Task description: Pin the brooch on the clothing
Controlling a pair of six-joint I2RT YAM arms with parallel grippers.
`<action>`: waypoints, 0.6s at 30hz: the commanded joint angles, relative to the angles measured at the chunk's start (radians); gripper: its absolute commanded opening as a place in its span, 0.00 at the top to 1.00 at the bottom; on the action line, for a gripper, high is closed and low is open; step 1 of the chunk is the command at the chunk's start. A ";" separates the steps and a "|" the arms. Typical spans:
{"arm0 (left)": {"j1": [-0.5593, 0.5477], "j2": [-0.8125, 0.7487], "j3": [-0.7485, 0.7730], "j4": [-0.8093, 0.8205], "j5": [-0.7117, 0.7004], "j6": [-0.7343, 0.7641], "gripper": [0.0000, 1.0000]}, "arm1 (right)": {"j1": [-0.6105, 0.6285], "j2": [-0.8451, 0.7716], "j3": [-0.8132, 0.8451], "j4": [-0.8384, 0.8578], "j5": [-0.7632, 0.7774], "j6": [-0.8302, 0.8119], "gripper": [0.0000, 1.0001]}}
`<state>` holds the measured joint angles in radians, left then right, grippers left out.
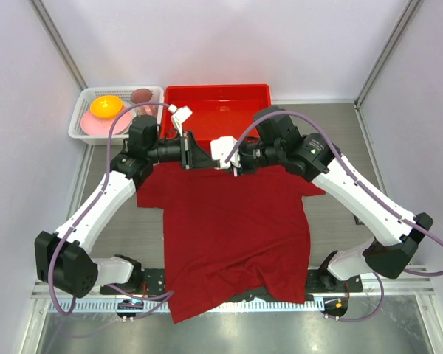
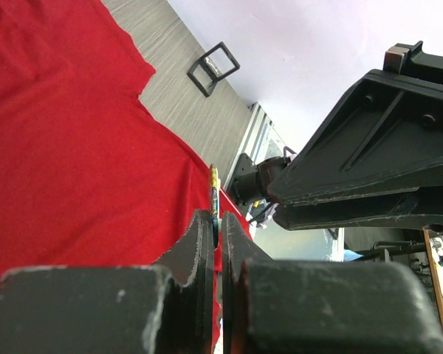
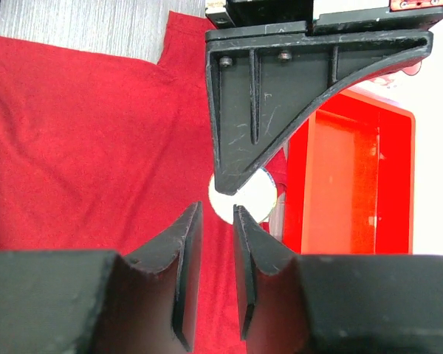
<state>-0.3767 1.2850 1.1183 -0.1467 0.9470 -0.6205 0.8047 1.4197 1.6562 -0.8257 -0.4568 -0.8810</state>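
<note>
Brooch (image 2: pixel 214 193) is pinched edge-on between the flat black fingers of my left pincer (image 2: pixel 215 221). It hangs high over the collar end of the clothing (image 1: pixel 236 221), at 12 o'clock from the shirt's middle in the overhead view. I judge it is held upright there so the other arm can get at it. It looks like a thin, rigid disc: pale and round from the right wrist camera, with a coloured rim from the left one. Beneath it the dark red shirt lies soft and mostly flat on the grey, streaked tabletop (image 1: pixel 144 228), with its hem rumpled at 6 o'clock. My right pincer (image 3: pixel 215 214) faces the disc from 3 o'clock, jaws slightly spread and gripping nothing, tips just short of it. I think it is ready to work the fastening. A glossy, hard red tray (image 1: pixel 218 88) sits beyond the collar at 12 o'clock.
</note>
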 commanded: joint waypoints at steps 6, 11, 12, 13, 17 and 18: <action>-0.021 -0.039 0.028 -0.007 0.038 0.013 1.00 | 0.025 -0.004 0.004 0.008 0.052 -0.056 0.72; -0.025 -0.039 0.031 -0.007 0.041 0.013 1.00 | 0.034 0.001 0.001 -0.004 0.066 -0.088 0.72; -0.025 -0.041 0.031 -0.007 0.042 0.013 1.00 | 0.036 0.002 0.004 -0.009 0.067 -0.093 0.72; -0.027 -0.039 0.031 -0.007 0.041 0.013 1.00 | 0.037 0.004 0.002 -0.013 0.069 -0.102 0.72; -0.030 -0.042 0.031 -0.007 0.044 0.016 1.00 | 0.050 0.004 -0.003 -0.007 0.082 -0.115 0.72; -0.033 -0.042 0.032 -0.010 0.044 0.016 1.00 | 0.051 0.004 -0.006 -0.006 0.093 -0.116 0.72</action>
<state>-0.4004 1.2778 1.1183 -0.1516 0.9634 -0.6186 0.8417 1.4212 1.6543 -0.8497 -0.3916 -0.9699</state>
